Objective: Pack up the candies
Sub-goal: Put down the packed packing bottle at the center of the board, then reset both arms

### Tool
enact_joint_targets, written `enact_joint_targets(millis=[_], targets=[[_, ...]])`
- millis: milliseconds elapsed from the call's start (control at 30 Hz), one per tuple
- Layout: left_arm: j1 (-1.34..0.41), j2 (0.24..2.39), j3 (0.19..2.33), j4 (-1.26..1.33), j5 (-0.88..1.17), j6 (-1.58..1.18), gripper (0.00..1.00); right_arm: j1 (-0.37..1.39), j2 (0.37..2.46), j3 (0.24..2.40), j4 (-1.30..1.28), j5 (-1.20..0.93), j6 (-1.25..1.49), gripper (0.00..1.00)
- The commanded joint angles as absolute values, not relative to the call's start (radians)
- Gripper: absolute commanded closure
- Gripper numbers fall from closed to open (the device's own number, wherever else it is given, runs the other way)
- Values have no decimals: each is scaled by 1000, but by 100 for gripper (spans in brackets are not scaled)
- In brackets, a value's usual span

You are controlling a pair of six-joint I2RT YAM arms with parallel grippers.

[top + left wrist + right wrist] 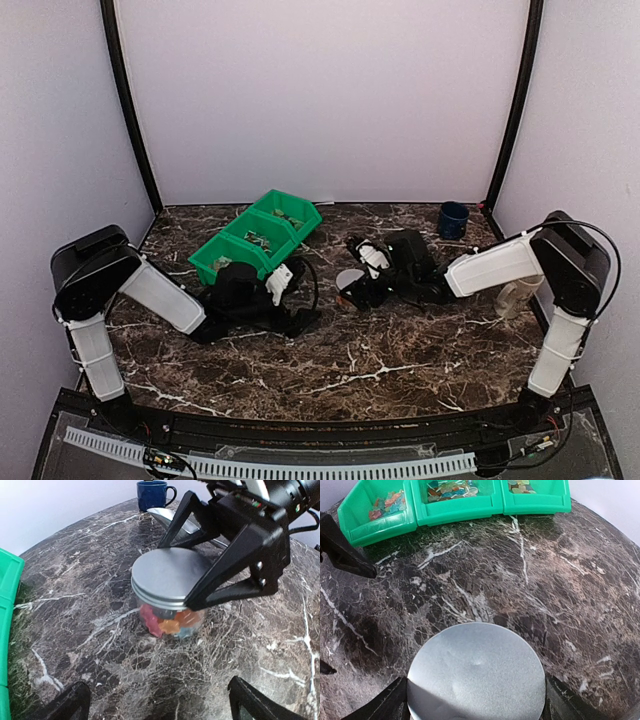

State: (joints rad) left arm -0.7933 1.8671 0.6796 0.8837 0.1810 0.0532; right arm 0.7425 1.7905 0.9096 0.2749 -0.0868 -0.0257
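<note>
A small clear round jar [172,622] stands on the marble table with red, orange and blue candies [169,625] inside it. A flat silvery lid [167,577] sits on the jar's mouth. My right gripper [175,575] is opening around the lid [476,672], one black finger against each side of its rim. My left gripper [160,700] is open just short of the jar, with only bare table between its fingertips. From above, the two grippers [300,305] [355,285] face each other at mid-table. More candies [387,504] lie in the green bin [455,507].
The green three-compartment bin [255,235] stands at the back left, close behind my left arm. A dark blue mug [453,220] stands at the back right. A clear container [515,297] stands behind my right arm. A shiny metal scoop [167,516] lies beyond the jar.
</note>
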Motion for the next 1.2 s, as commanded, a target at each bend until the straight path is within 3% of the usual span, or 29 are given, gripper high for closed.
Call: enact_joint_targets(millis=[0,167,300,433,833,1000,1167], targets=[[-827,1739,656,772,-10,-29,1,773,1834,980,321,-119,-14,14],[-847,1621,647,637,-168,-101,1,783,1845,1008,292,-116,-8,11],[-862,1522,610,604,-260,-133,1,791,1813,1025,231,-90,-13,0],[-874,1437,624,510,-314,-158,2,792,1732,1017,178,-61,5,2],[-878,1202,737,167,-546,-150,1,756,1323,965,-117,464,170,2],[-854,1109,782,7,-625,-162,1,671,1105,882,-155,481,181,2],[-740,958,748,-49,-574,-163,1,568,913,838,-174,470,181,2]])
